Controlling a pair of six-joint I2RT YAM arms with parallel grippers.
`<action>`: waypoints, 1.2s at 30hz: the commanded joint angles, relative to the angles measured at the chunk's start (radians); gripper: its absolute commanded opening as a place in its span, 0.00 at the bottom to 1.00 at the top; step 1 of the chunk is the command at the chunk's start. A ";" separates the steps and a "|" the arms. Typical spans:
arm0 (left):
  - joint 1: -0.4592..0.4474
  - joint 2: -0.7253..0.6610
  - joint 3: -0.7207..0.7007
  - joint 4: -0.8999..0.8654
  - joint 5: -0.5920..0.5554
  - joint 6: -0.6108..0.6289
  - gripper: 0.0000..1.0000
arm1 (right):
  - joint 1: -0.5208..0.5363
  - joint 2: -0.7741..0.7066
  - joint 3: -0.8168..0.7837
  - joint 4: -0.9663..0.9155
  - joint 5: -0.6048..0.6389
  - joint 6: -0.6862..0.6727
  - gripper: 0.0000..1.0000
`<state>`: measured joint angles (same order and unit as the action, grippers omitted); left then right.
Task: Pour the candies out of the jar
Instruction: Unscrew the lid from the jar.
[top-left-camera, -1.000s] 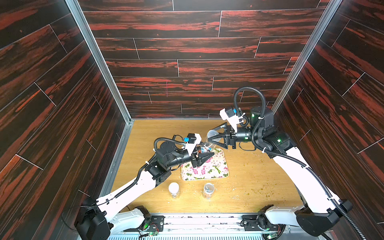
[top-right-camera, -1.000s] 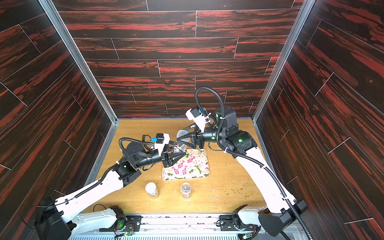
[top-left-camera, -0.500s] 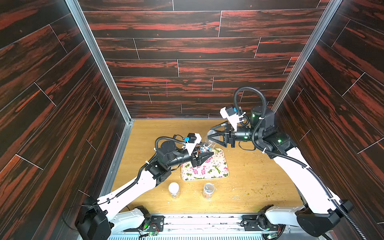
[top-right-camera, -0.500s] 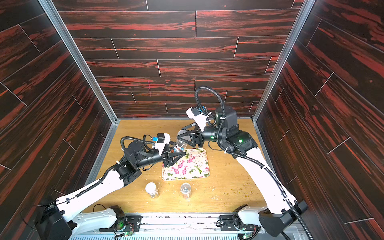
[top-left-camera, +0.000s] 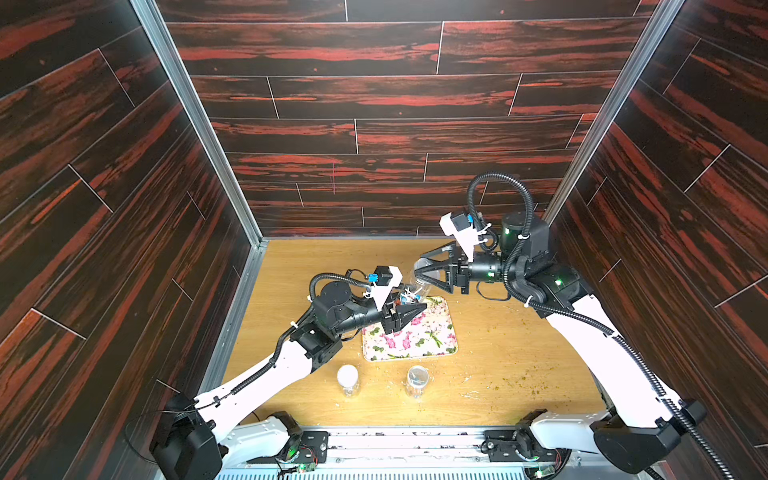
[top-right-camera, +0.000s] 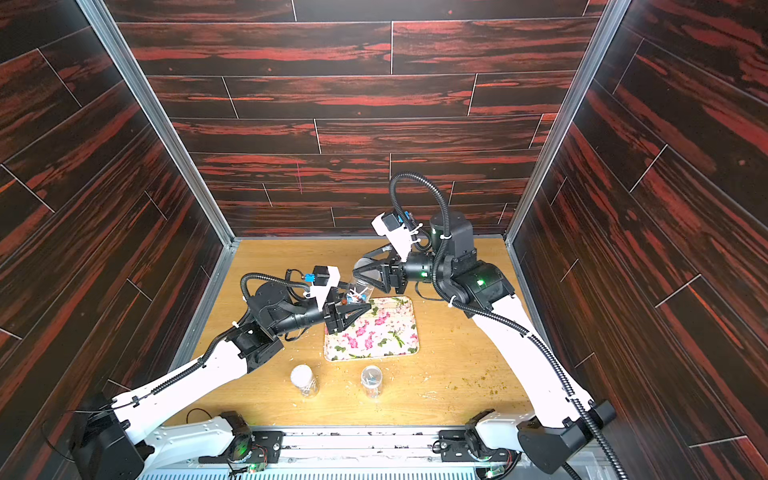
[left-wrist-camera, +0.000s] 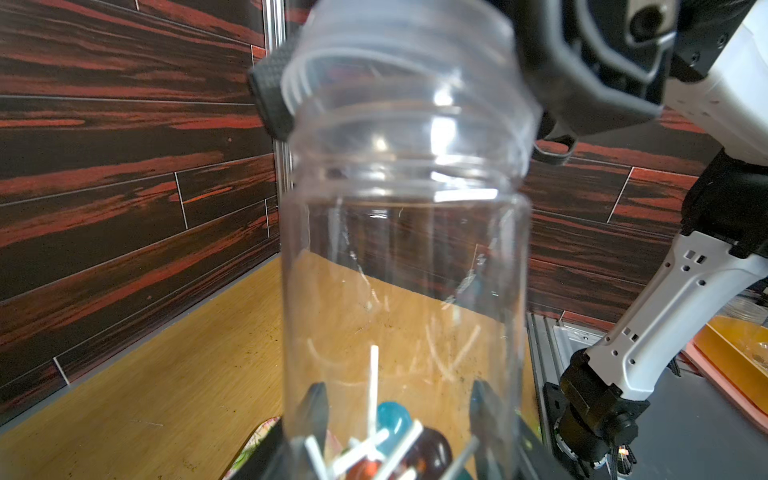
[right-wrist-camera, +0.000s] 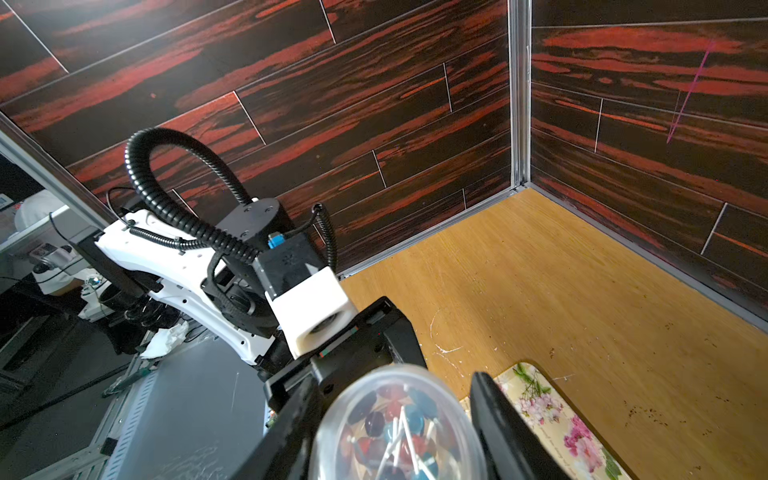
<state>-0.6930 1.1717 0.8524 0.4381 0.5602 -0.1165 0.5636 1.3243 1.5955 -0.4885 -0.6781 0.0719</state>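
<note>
My left gripper (top-left-camera: 417, 308) (left-wrist-camera: 399, 399) is shut on the lower part of a clear plastic jar (top-left-camera: 411, 291) (left-wrist-camera: 407, 249), which tilts up over the flowered tray (top-left-camera: 415, 345). The candies (left-wrist-camera: 392, 417) (right-wrist-camera: 411, 419) lie heaped at the jar's bottom; they are blue, red and dark balls on white sticks. My right gripper (top-left-camera: 417, 270) (right-wrist-camera: 395, 382) has its jaws against both sides of the jar's threaded top end. I cannot tell whether a clear cap sits there.
Two small jars stand near the table's front edge, one with a white top (top-left-camera: 347, 376) and one clear (top-left-camera: 417, 377). Greenish crumbs (top-left-camera: 519, 382) are scattered over the right of the wooden table. Dark panel walls close in three sides.
My right gripper has stayed at the jar's top and its jaws have drawn in a little. The left arm and jar have stayed put.
</note>
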 joint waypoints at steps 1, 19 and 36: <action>0.003 -0.008 -0.008 0.023 -0.001 -0.006 0.43 | 0.008 -0.010 0.012 0.032 -0.026 0.019 0.54; 0.003 -0.009 -0.007 0.044 -0.003 -0.018 0.43 | 0.045 -0.034 -0.096 0.074 0.076 0.031 0.65; 0.003 -0.007 -0.016 0.039 -0.002 -0.017 0.43 | 0.046 -0.031 -0.049 0.120 0.029 0.063 0.59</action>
<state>-0.6903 1.1717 0.8433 0.4488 0.5465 -0.1261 0.6067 1.3155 1.5005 -0.4042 -0.6170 0.1200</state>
